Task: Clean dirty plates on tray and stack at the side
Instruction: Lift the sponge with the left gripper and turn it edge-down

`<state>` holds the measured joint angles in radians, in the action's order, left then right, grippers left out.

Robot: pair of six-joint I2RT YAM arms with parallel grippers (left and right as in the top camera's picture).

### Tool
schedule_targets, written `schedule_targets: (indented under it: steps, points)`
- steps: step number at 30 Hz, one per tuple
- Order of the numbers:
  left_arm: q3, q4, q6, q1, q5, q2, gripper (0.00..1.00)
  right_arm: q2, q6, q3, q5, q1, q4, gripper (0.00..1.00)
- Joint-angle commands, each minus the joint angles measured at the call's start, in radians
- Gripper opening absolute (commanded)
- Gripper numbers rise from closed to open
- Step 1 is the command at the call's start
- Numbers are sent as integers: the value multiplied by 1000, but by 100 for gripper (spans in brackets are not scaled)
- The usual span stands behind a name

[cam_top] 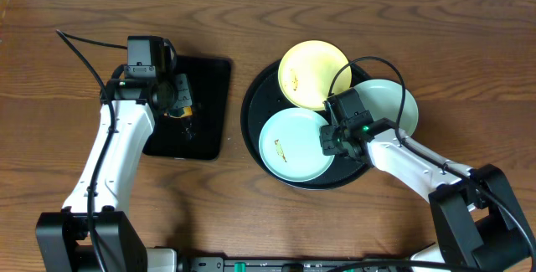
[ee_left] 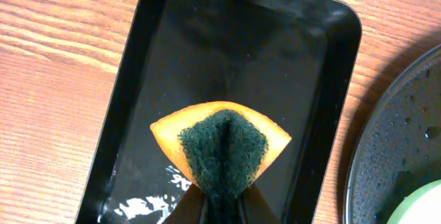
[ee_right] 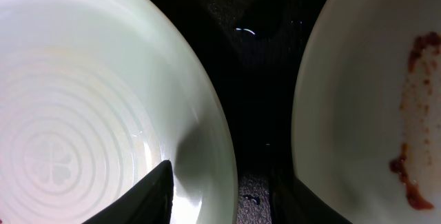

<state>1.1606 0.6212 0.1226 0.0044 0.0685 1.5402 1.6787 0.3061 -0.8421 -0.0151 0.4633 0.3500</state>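
Note:
The round black tray (cam_top: 249, 109) holds three plates: a pale yellow plate (cam_top: 310, 71) at the back, a mint plate (cam_top: 289, 146) at the front left, and a second mint plate (cam_top: 392, 103) at the right. My right gripper (cam_top: 335, 135) is open and low over the tray, between the two mint plates. In the right wrist view its fingers (ee_right: 222, 174) straddle the rim of the left mint plate (ee_right: 83, 114). The right mint plate (ee_right: 358, 114) carries a brown smear. My left gripper (cam_top: 178, 105) is shut on a folded orange-and-green sponge (ee_left: 220, 145).
A smaller rectangular black tray (cam_top: 209, 79) lies left of the round tray. The sponge hangs over it (ee_left: 241, 58), and white suds sit near its middle. Bare wooden table surrounds both trays. A black cable loops over the right mint plate (cam_top: 377, 61).

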Motion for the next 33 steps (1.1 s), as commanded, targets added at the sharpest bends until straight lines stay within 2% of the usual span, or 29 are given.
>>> schedule_targets:
  steps: [1,5,7,9,10,12,20,22,23,30,33]
  points:
    - [17,4,-6,-1,-5,3,7,10,3,5,-1,9,1,43]
    - [17,11,-6,-1,-5,3,7,10,3,5,-1,10,0,40]
    - [16,12,-6,-1,-5,3,7,10,3,5,-1,9,0,34]
    - [14,13,-6,-1,-5,3,7,10,3,5,-1,10,0,21]
    - [14,14,-6,-1,-5,3,7,10,3,5,-1,10,0,12]
    - [12,16,-6,-1,-5,3,8,10,3,5,-1,9,0,1]
    - [-10,14,-6,-1,-5,14,7,10,12,5,-1,10,-2,1]
    - [-11,14,-6,-1,-5,21,7,10,12,5,-1,10,-2,10]
    - [-11,13,-6,-1,-5,28,7,10,12,5,-1,10,-2,11]
    - [-11,-10,-6,-1,-5,35,7,10,11,5,-1,10,-3,12]
    - [-11,-9,29,-1,13,35,7,10,12,5,-1,9,-3,14]
